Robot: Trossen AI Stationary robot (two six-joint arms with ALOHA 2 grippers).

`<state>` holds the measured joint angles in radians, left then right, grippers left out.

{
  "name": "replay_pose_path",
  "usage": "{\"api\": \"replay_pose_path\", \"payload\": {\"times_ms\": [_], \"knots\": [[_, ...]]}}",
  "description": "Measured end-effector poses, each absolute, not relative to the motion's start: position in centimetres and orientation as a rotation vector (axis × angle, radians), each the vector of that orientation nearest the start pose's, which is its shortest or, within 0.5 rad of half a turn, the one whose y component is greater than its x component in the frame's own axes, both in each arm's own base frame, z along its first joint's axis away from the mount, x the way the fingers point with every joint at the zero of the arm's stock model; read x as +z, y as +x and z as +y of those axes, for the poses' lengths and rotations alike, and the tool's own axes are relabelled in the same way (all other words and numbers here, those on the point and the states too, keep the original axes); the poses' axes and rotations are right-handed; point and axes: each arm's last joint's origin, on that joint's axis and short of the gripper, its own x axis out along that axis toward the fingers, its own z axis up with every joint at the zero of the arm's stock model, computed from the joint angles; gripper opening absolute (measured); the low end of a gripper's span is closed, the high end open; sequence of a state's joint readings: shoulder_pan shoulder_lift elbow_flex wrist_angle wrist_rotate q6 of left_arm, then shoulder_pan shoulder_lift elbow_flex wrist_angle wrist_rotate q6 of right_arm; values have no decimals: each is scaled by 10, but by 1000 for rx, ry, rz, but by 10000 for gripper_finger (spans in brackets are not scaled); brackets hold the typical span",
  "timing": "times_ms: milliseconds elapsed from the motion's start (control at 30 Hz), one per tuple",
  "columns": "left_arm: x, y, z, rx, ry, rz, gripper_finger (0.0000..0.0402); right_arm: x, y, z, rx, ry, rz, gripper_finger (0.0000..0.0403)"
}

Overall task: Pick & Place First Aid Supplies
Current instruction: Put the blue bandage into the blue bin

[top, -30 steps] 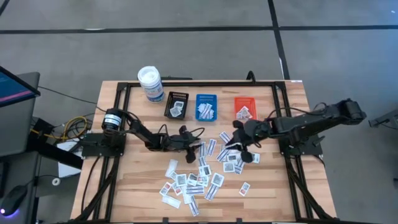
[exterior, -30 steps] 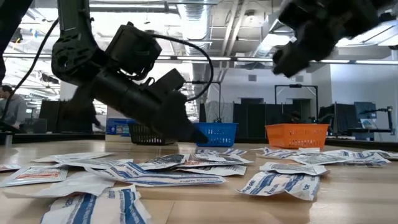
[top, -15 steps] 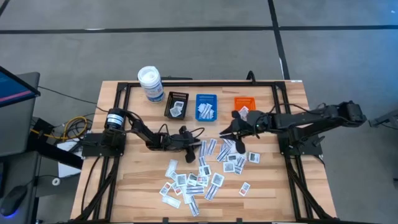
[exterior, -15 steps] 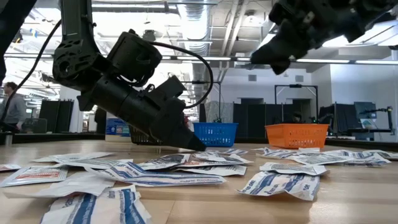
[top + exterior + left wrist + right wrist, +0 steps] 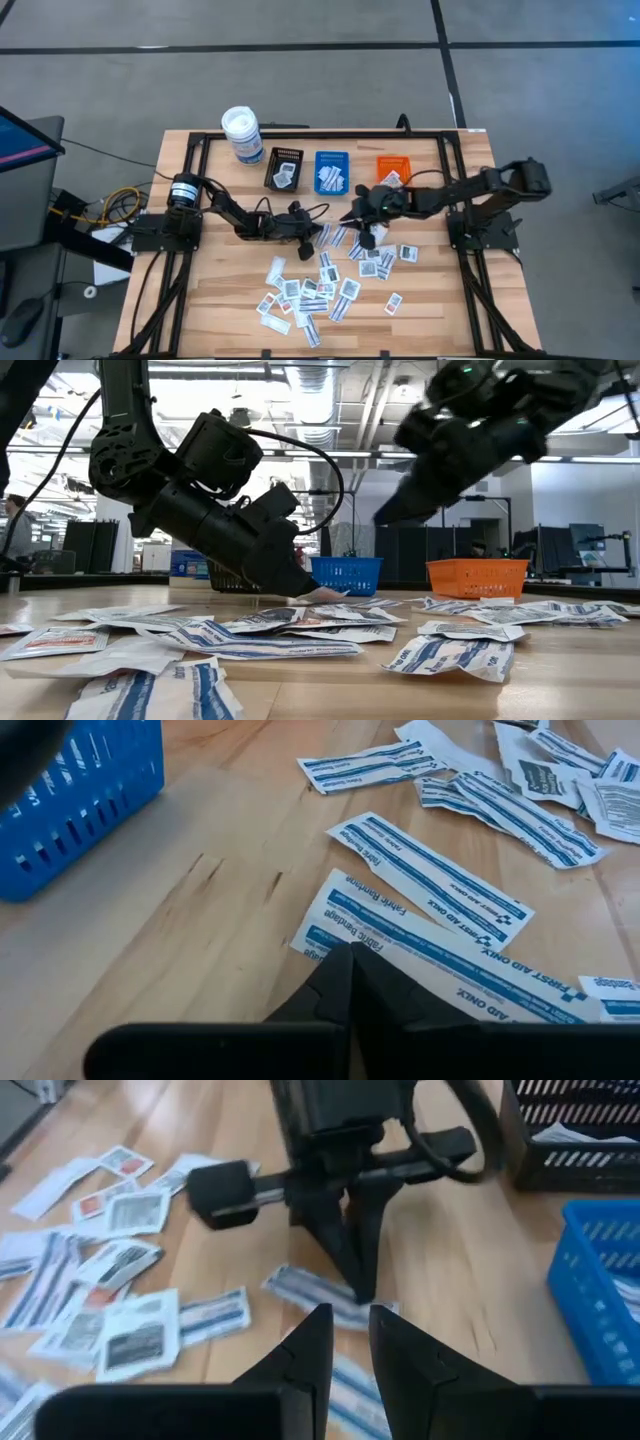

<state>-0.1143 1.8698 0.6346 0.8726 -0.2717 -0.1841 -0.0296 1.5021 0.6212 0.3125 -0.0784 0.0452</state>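
Many first aid supplies, small white packets point(image 5: 310, 290), lie scattered over the wooden table. My left gripper point(image 5: 320, 232) is down at table level near the middle, shut on a long white packet with blue stripes point(image 5: 430, 935). My right gripper point(image 5: 352, 214) hovers just to its right, above the table. Its fingers point(image 5: 348, 1325) stand slightly apart with nothing between them, pointing at my left gripper point(image 5: 360, 1290). My left gripper pinches the striped packet at its long edge near one end point(image 5: 345, 925), between its two fingertips. The fingers slant down from the table's left. The rest of the packet point(image 5: 305, 1290) lies flat on the table.
Along the far side stand a black tray point(image 5: 285, 170), a blue tray point(image 5: 332, 172) and an orange tray point(image 5: 392, 170), each holding packets. A white canister point(image 5: 241, 135) stands at the far left. More loose packets point(image 5: 375, 255) lie under and beside my right arm.
My left gripper has shifted slightly and shut on the striped packet. My right gripper has swung from above the loose packets toward the far side, then toward the table's left, and ends close to my left gripper.
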Motion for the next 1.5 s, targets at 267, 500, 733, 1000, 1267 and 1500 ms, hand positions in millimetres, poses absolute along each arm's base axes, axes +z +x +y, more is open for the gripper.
{"api": "replay_pose_path", "payload": {"times_ms": [267,500,733,1000,1267,1500], "knots": [[118,322,-31,160,-98,329,6,139,326,-11,-1,145,710,64],[118,321,-32,164,-94,325,6,129,349,-30,-142,366,852,64],[119,322,-32,166,-95,316,8,125,348,-31,-172,404,958,64],[122,323,-32,156,-28,293,64,128,347,-31,-172,404,958,64],[116,325,-30,165,-30,309,136,128,347,-31,-172,404,958,64],[103,331,-31,170,-28,323,124,128,347,-31,-172,404,958,64]]}}
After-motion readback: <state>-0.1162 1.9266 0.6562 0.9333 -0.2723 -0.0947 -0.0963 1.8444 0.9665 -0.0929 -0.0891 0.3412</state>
